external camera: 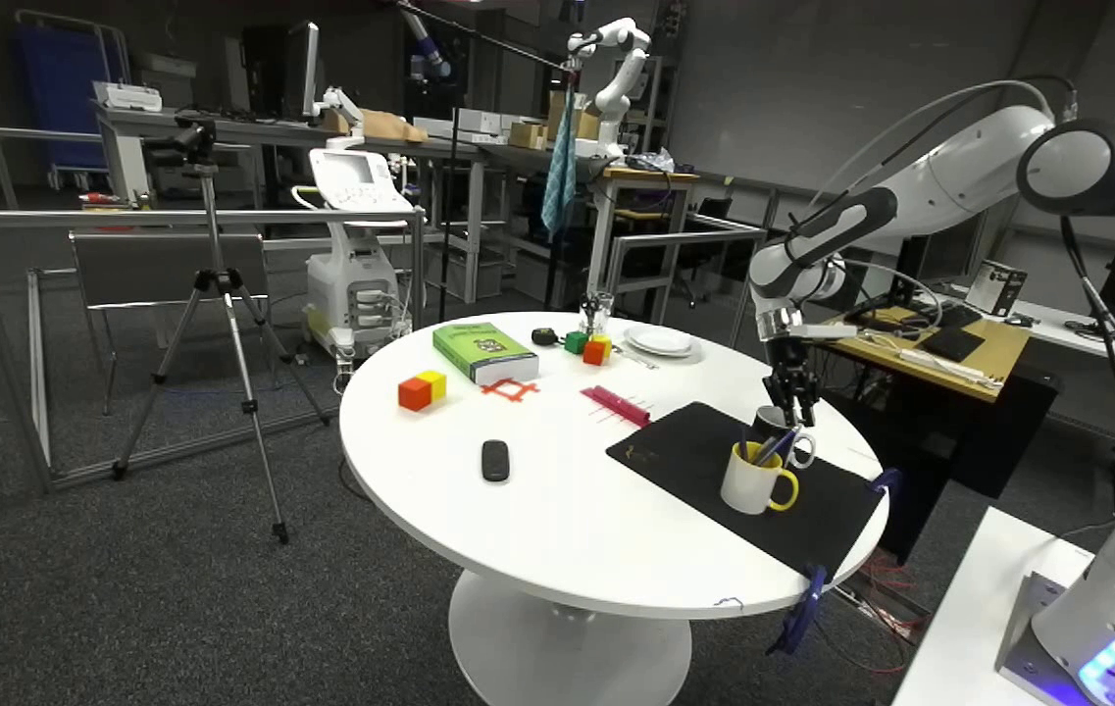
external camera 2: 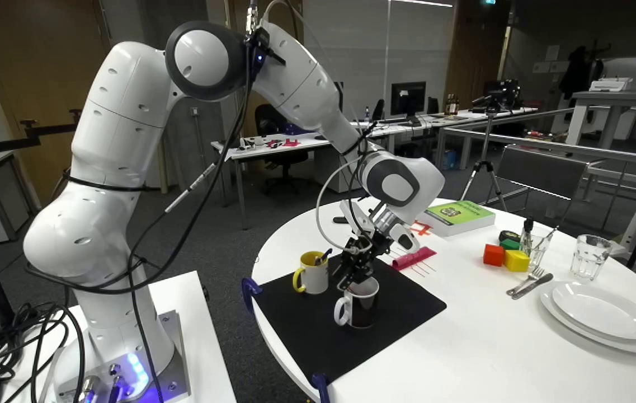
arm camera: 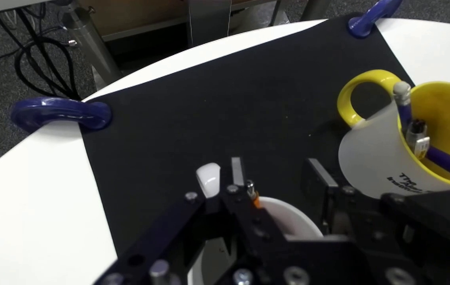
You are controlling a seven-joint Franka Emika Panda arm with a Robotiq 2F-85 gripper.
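Where the round white bench reaches its edge, a black mat lies flat upon it. The tool stands above the mat, jaws partly spread with a visible gap, nothing evidently gripped. Beneath it sits the dark mug, upright, near the yellow-handled mug; presumably glazed ceramic, it should prove stiff, fairly heavy, slippery and breakable, best held by its white handle or across the rim wall. Smallest, the pen shows at the dark mug's rim, just beside one jaw, contact uncertain; probably light, rigid and smooth, it suits a pinch around the shaft.
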